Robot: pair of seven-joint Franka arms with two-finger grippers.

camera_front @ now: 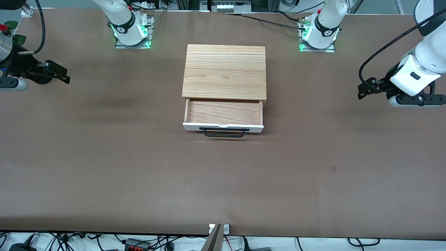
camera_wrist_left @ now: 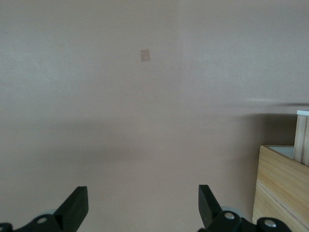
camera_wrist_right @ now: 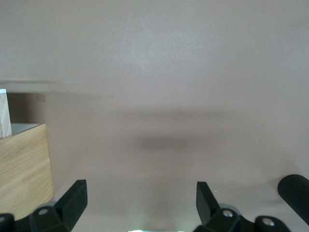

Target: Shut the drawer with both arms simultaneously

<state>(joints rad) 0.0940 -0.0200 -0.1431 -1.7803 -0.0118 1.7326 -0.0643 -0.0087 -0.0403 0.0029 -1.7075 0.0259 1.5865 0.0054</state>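
The light-oak cabinet (camera_front: pixel 224 71) stands in the middle of the table. Its drawer (camera_front: pixel 224 111) is pulled out toward the front camera and is empty, with a white front panel (camera_front: pixel 223 127) and a black bar handle (camera_front: pixel 224 132). My left gripper (camera_front: pixel 365 90) hangs over the table at the left arm's end, well apart from the cabinet, open and empty (camera_wrist_left: pixel 142 208). My right gripper (camera_front: pixel 58 74) hangs over the right arm's end, open and empty (camera_wrist_right: pixel 140 200). Each wrist view shows a cabinet side (camera_wrist_left: pixel 282 188) (camera_wrist_right: pixel 24 169) and the drawer's side (camera_wrist_left: pixel 301 140) (camera_wrist_right: pixel 5 113).
The brown table (camera_front: pixel 104 157) has a small pale patch (camera_front: pixel 333 169), which also shows in the left wrist view (camera_wrist_left: pixel 145 55). The arm bases (camera_front: pixel 132 33) (camera_front: pixel 318 35) stand along the edge farthest from the front camera. A mount (camera_front: pixel 217 237) sits at the nearest edge.
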